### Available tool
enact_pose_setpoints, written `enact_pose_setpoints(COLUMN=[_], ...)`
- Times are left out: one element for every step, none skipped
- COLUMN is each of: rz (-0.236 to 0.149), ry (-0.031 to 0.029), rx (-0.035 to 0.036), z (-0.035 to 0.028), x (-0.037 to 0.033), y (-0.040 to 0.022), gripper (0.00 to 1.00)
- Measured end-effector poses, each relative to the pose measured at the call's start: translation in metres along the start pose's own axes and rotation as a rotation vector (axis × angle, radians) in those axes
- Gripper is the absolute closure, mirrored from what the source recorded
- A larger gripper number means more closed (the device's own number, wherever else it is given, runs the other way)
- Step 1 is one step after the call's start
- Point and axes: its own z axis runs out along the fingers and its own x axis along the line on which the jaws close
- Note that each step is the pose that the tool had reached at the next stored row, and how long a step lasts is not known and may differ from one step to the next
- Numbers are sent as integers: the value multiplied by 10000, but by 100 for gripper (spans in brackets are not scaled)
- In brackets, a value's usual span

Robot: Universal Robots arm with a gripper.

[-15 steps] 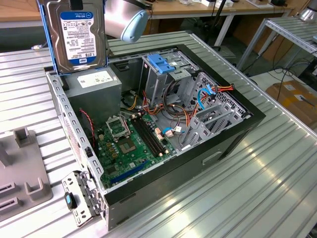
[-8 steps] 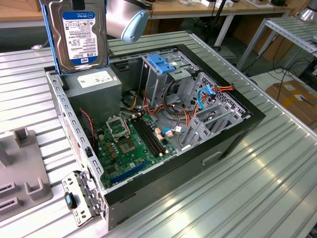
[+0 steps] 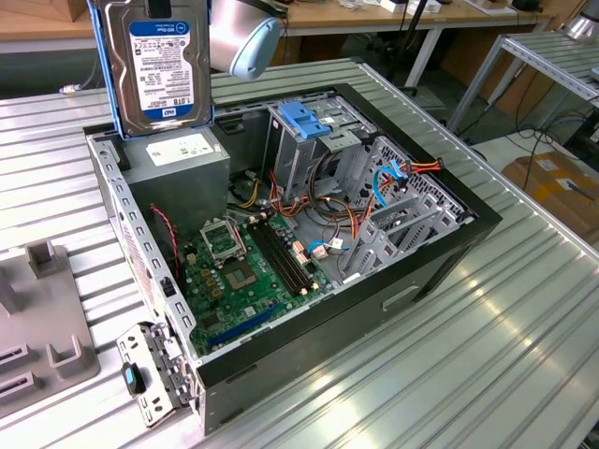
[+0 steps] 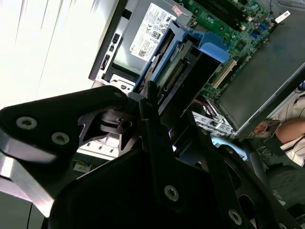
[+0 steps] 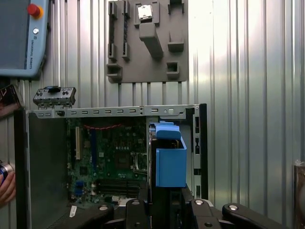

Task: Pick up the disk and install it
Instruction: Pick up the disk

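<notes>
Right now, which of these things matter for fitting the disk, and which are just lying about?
In the job:
the disk, held upright in the gripper
the open computer case, under the disk

Just lying about:
grey parts holder
loose metal bracket
cardboard box

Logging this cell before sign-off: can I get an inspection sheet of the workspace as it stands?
Surface: ribbed metal table carrying an open computer case.
Job's things: the disk upright in a blue carrier, held over the power-supply box, not yet installed.
Clutter: grey fixture plate beside the case.
Grippers: gripper shut on the disk.
Cables: red, orange and blue leads loose inside the case.
Surroundings: benches behind, cardboard box, a person's hand.
</notes>
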Motion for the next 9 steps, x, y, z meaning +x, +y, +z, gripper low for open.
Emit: enact_pose_setpoints(rz=[0,0,-1,-1,-1,-1,-1,0,1], ry=[0,0,0,0,1,0,0,0,0], rx=[0,0,0,0,-1,-1,-1,0,0], z=[0,0,-1,-1,-1,-2,-2,-2,-2], x=[-1,-1,-3,-4,-5,-6,-8,-9,-11], y=[-12,-24,-38,-47,-55,-64,-72,-84,-94], gripper=[65,65,65,65,65,65,65,65,65])
